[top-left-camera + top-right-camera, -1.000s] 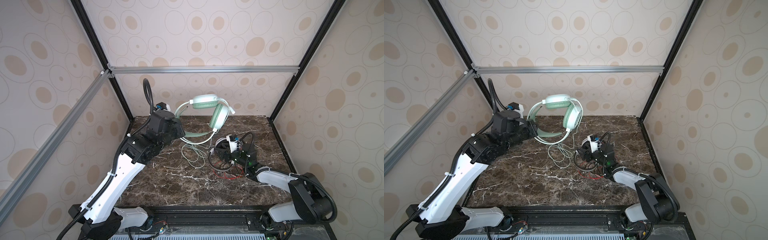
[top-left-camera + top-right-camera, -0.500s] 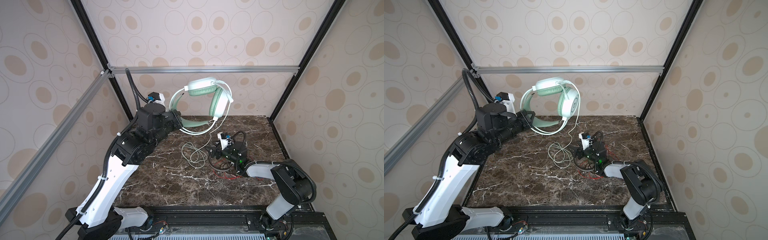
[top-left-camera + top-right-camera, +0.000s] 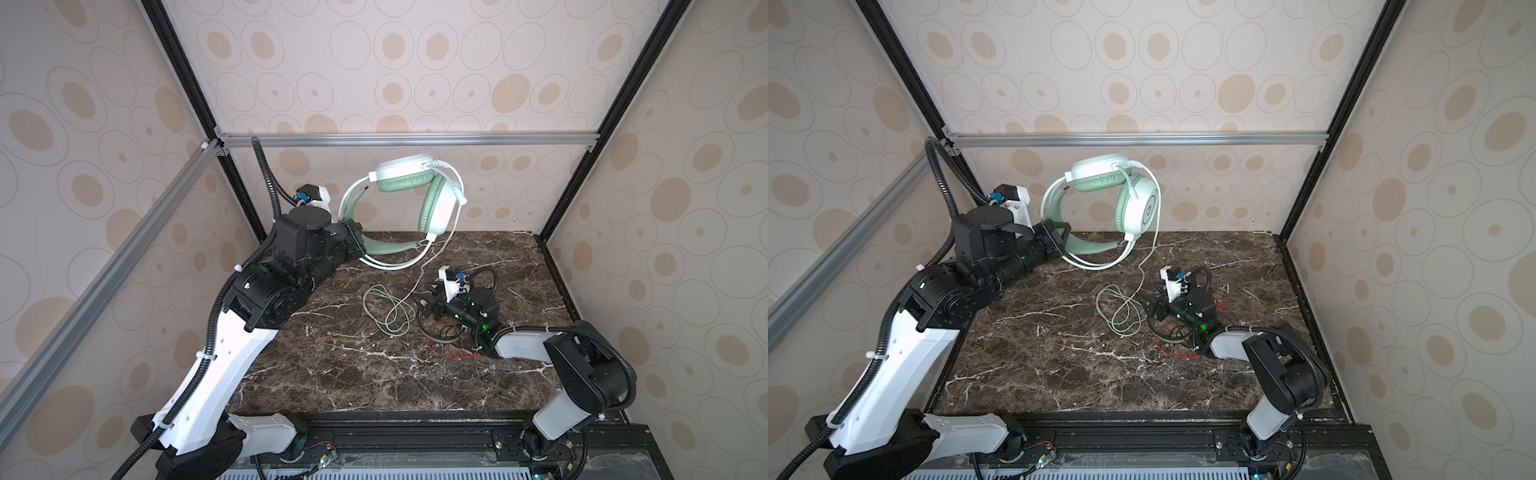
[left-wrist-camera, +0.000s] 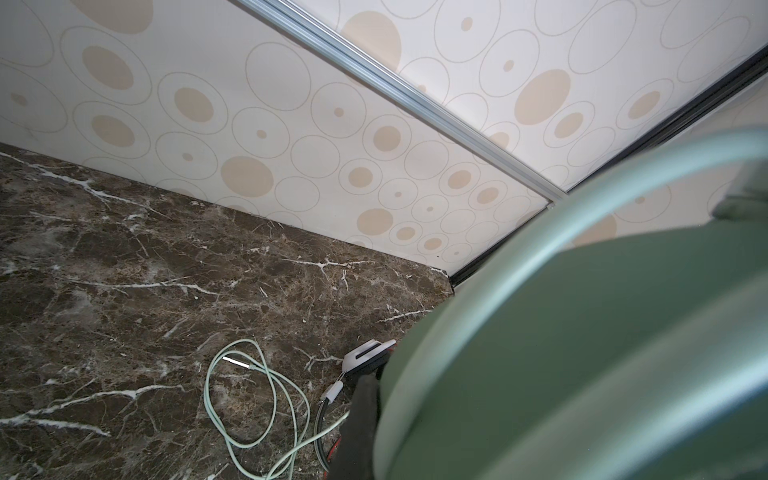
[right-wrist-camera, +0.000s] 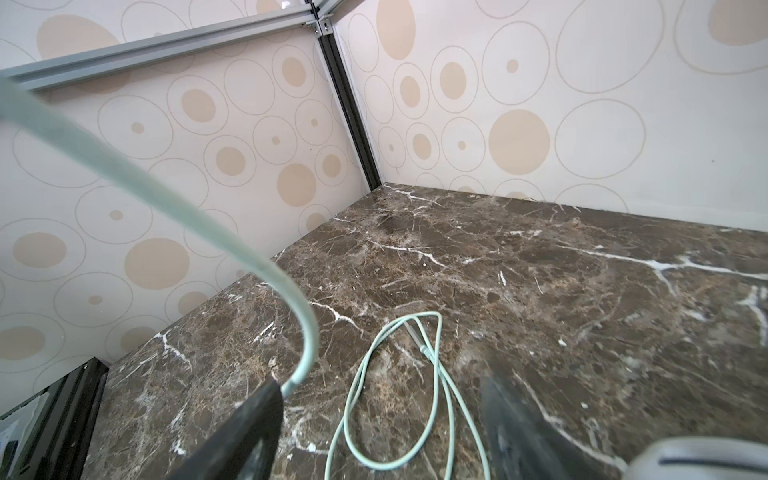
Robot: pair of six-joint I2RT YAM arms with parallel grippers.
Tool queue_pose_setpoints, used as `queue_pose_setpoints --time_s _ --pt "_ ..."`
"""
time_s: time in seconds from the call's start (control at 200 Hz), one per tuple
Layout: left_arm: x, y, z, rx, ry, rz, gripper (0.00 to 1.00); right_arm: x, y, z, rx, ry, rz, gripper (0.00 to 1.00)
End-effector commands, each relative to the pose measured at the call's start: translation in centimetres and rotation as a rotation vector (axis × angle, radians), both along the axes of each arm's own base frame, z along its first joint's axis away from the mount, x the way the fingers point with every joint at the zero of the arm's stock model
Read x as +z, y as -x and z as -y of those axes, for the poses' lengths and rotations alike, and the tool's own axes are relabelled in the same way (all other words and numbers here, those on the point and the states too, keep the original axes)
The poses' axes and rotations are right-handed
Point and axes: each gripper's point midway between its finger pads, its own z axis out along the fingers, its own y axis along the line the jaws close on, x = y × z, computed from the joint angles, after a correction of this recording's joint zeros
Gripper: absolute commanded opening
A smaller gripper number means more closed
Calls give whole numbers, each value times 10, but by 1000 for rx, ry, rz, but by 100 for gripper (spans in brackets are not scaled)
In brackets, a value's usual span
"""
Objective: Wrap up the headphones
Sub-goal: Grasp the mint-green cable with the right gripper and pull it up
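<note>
- Left hand (image 3: 354,240): clenched on the headband of the mint-green headset (image 3: 437,203), which you hold clear of the desk (image 3: 332,374) near the back wall. The ear cups hang uppermost in both top views.
- Right hand (image 3: 424,305): released, jaws wide apart and low over the desk. In the right wrist view the pale green cable (image 5: 232,232) runs down to one fingertip (image 5: 270,395) and appears to touch it, but nothing is gripped.
- Pale green cable, remainder (image 3: 388,316): it drops from the upper ear cup and lies in loose loops on the desk, just beside the right hand. Its plug end rests within the loops.
- White-and-black headset (image 3: 434,337): on the desk, largely hidden under the right arm, with its red cable (image 3: 451,354) spilled alongside. It looks unwrapped.
- Step in hand, as judged: wrapping of the green headset has barely begun, since one hand presents the headset while the cable lies slack.
- Next move calls for: close the right hand on the hanging cable low over the desk, then lead it round the headband in turns. Keep light tension, and keep the loops from snagging the red cable.
</note>
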Motion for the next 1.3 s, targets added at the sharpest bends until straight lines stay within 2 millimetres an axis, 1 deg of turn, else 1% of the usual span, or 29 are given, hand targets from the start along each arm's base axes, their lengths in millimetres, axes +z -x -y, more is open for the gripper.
queue_pose_setpoints --time_s 0.0,0.06,0.16,0.255,0.32,0.485,0.62,0.71,0.825,0.97,1.01,1.155,1.295 --pt "46 6 -8 18 124 110 0 -6 13 15 -43 51 0 79" --pt "46 7 -8 17 125 110 0 -11 22 21 -46 72 -27 79" --pt "46 7 -8 14 127 115 0 -9 37 22 -7 78 -24 80" --pt "45 6 -6 7 129 115 0 -3 47 19 35 53 -12 80" --pt "45 6 -4 2 132 113 0 4 49 16 53 21 -8 80" --pt "44 8 0 -26 150 106 0 14 41 7 76 -54 -18 80" --pt "41 9 1 -30 165 102 0 24 32 -3 93 -101 -4 79" --pt "40 10 0 -26 172 101 0 23 29 -12 109 -96 0 78" --pt "41 11 3 -46 187 102 0 24 26 -23 125 -93 8 78" --pt "42 12 4 -50 189 106 0 23 19 -28 112 -105 2 76" --pt "44 12 3 -49 189 110 0 23 17 -28 105 -116 -2 74" --pt "48 14 0 -43 190 123 0 20 16 -32 119 -162 -37 58" --pt "47 14 -4 -25 180 128 0 19 22 -35 146 -187 -57 30"
